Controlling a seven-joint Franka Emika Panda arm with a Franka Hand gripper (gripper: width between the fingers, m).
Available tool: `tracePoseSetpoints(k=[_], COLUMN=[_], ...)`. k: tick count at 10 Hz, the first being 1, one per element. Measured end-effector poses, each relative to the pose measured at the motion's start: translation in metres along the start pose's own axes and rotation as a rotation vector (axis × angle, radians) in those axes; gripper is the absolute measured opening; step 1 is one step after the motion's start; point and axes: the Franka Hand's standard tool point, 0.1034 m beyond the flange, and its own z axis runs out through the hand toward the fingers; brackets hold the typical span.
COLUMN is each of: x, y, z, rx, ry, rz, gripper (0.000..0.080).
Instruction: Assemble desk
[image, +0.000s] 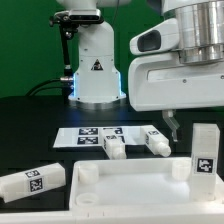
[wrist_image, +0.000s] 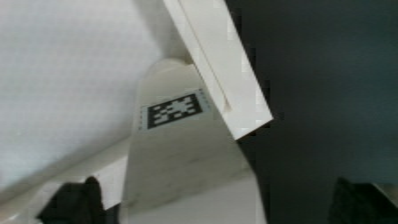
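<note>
The white desk top (image: 130, 188) lies flat at the front of the table, its corner sockets facing up. One tagged leg (image: 203, 150) stands upright at the top's corner on the exterior view's right. Two legs (image: 113, 147) (image: 156, 140) lie on the table behind the top. Another leg (image: 35, 182) lies at the front on the exterior view's left. My gripper (image: 172, 127) hangs above the table just behind the upright leg, open and empty. In the wrist view a tagged leg (wrist_image: 173, 110) and the top's raised edge (wrist_image: 222, 60) lie below my gripper (wrist_image: 219, 205), whose dark fingertips (wrist_image: 75, 200) stand wide apart.
The marker board (image: 85, 134) lies flat behind the lying legs. The arm's base (image: 95, 65) stands at the back centre with a cable beside it. The table is black.
</note>
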Motion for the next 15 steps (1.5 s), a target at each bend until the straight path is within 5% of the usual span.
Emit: tracePoseSetpoints(k=[2,5,7,15], x=[0.000,0.002,0.002,0.000], y=[0.000,0.010,0.011,0.013], z=[0.000,-0.002,-0.002,0.001], rx=[0.001,0.008,0.041,0.062], ry=[-0.002,-0.009,-0.048,-0.085], rz=[0.142,0.602,0.938,1.561], gripper=[0.0306,0.0304,0.0303,0.0303])
